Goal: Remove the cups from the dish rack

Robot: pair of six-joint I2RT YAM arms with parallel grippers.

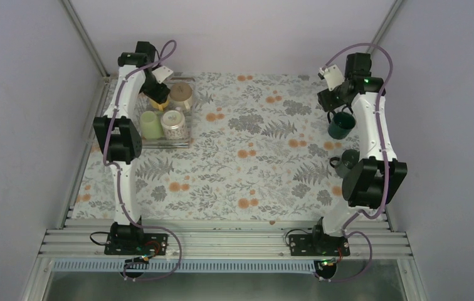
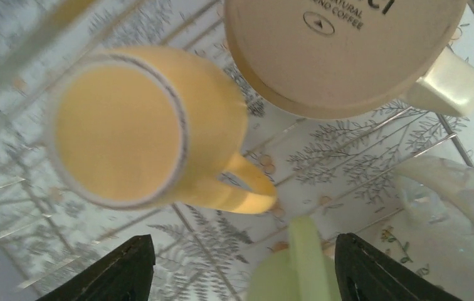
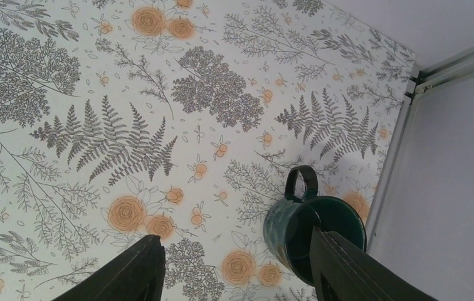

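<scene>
left gripper (image 2: 242, 244) gapes over smooth yellow mug (image 2: 121, 125); right gripper (image 3: 236, 239) wide beside rounded dark green mug (image 3: 284, 227).

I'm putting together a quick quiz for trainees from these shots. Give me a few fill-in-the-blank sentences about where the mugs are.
1. The dish rack holds ___ mugs.
2. The cream mug shows its printed base, so its mouth faces ___.
3. The mug standing on the tablecloth beside the right gripper is dark ___.

Missing words: four; down; green.
</scene>
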